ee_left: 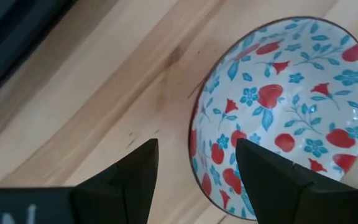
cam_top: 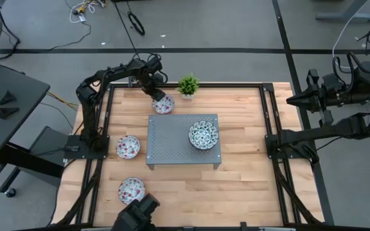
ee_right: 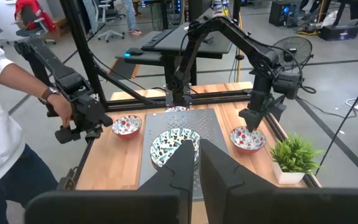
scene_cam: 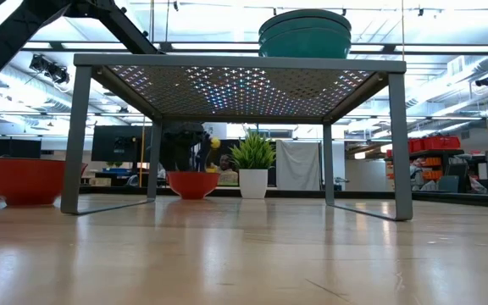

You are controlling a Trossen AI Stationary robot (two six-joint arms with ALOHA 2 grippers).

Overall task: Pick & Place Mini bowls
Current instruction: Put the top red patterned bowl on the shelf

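The left arm reaches along the bench's (cam_top: 236,186) far edge, elbow bent, its hand (cam_top: 158,97) pointed down near the far left part of the bench — fingers (ee_left: 126,180) spread apart, straddling the rim of a red-flowered bowl (ee_left: 284,106). The right arm is folded back off the bench's right edge, its hand (cam_top: 294,100) held level above the floor — fingers close together, only a narrow slit between them.

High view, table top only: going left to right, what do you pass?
Red-spotted bowl at the left edge → red-spotted bowl under the left gripper → potted plant → blue-green bowls on the grey stand. The front-left red bowl overlaps the first in position, so it is omitted.
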